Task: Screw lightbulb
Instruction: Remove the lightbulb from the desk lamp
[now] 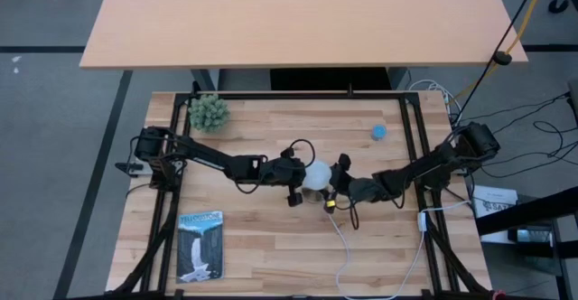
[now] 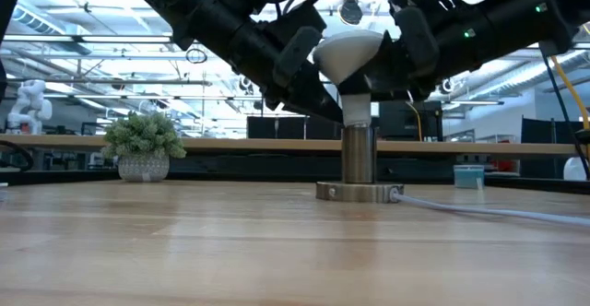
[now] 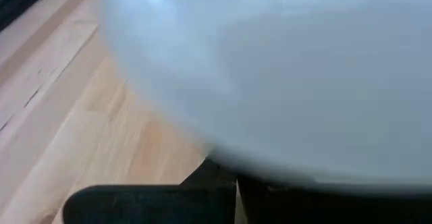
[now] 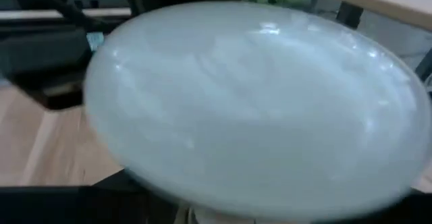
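The white lightbulb (image 2: 348, 52) stands with its grey neck (image 2: 357, 108) down in the upright silvery socket (image 2: 358, 154), whose round base disc (image 2: 356, 193) sits on the table. The bulb also shows in the high view (image 1: 316, 175). My left gripper (image 1: 298, 174) is at the dome's left side and shut empty. My right gripper (image 1: 340, 182) is at the dome's right side, open, with its fingers standing on either side of the dome. The dome fills both wrist views (image 3: 283, 75) (image 4: 250, 109). My left gripper has its two closed fingers against the bulb's white dome (image 2: 323, 59), coming level from the table's left and slanting a little down. The bulb stands nearly upright with its neck in the socket. The dome hides the exact places of contact.
A white cord (image 1: 348, 246) runs from the socket base toward the table's near edge. A small potted plant (image 1: 209, 112) stands at the far left, a small blue object (image 1: 379, 132) at the far right, and a booklet (image 1: 200, 244) lies near left.
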